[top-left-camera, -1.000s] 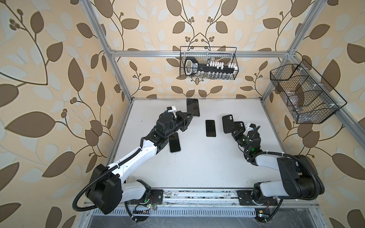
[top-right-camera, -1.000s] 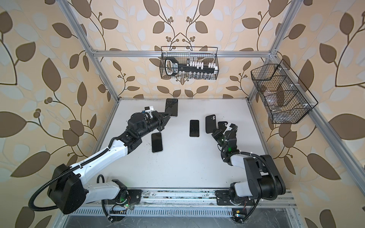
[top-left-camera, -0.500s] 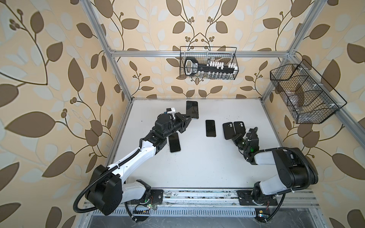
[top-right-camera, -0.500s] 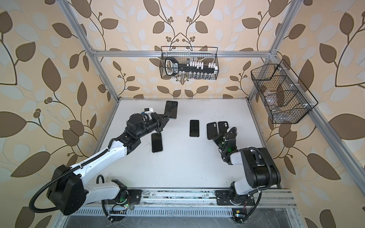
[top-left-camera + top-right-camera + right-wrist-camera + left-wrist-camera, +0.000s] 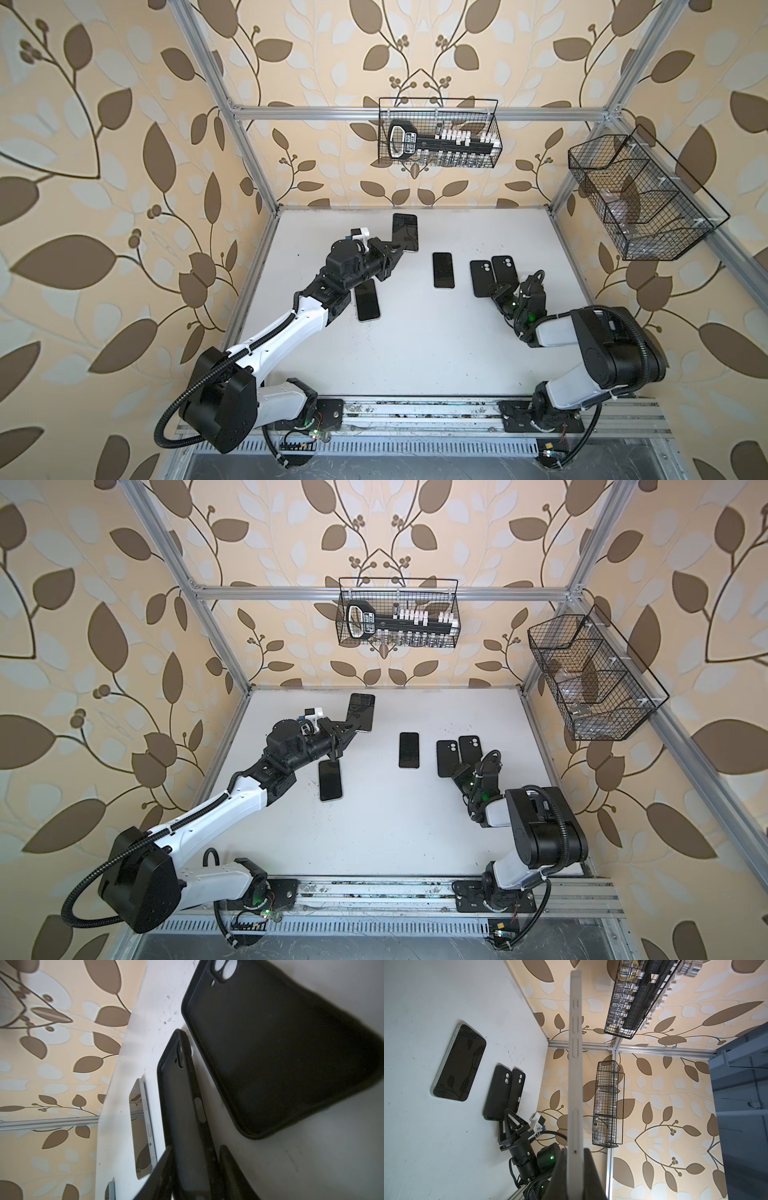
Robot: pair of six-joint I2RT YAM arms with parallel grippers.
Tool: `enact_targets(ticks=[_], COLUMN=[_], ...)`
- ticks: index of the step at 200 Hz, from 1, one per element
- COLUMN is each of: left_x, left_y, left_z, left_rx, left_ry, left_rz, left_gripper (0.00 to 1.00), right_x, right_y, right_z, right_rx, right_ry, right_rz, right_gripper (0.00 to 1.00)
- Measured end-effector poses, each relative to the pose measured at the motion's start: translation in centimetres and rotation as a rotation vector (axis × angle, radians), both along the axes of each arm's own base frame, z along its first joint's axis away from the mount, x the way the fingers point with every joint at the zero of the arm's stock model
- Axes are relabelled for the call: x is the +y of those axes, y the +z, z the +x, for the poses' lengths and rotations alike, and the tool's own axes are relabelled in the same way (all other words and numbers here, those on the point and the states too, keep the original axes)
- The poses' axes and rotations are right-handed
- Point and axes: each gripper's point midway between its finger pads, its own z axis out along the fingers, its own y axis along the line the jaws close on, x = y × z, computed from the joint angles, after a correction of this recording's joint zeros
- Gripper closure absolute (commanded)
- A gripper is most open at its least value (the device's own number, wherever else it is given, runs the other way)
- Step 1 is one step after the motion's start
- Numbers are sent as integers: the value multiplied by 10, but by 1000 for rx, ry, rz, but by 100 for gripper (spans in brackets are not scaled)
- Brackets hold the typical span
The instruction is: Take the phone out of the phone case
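A phone (image 5: 405,228) is being clamped by the left gripper (image 5: 400,250) above the worktop's (image 5: 415,332) back edge. On the worktop's right, a phone case's (image 5: 481,274) end is being straddled by the right gripper (image 5: 494,291), jaws parted.

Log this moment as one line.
left gripper: holding bare phone aloft | right gripper: fingers straddling black case on table

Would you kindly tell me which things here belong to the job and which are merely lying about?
Job: held phone in left gripper; black case at right gripper.
Lying about: second case; middle phone; phone by left arm; back basket; side basket.
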Motion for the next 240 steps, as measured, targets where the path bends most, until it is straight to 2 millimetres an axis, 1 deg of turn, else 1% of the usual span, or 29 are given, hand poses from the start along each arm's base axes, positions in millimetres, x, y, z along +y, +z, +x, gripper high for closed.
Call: enact_targets(ticks=[12,34,69,103,116,148,187,212,240], left_x=[0,1,3,8,11,23,22,20,16], left_y=[-1,-1,-3,-16,-24,-55,-100,-118,-131], left_z=[0,1,1,3,3,8,13,17,24], left_rx=[1,2,3,2,-5,-18,-26,-41,-62], left_ry=[0,3,6,16,22,39,10,-13,-23], left_rz=[0,0,2,39,65,142,260,324,345], left_gripper=[100,100,100,100,100,100,100,100,100], right_x=[-2,-6,-14,-21,-23,-23,-17,-10,-1], right_y=[-1,4,19,40,50,75,100,107,103], right_z=[-2,-4,-11,-16,-18,-23,-25,-28,-32], right_rx=[3,-1,-26,-67,-90,-144,-181,-186,-174], right_ry=[-5,-22,-53,-73,-76,-56,5,50,99], right_rz=[-7,-24,-59,-99,-115,-157,-201,-223,-233], right_gripper=[53,51,49,46,45,38,28,22,16])
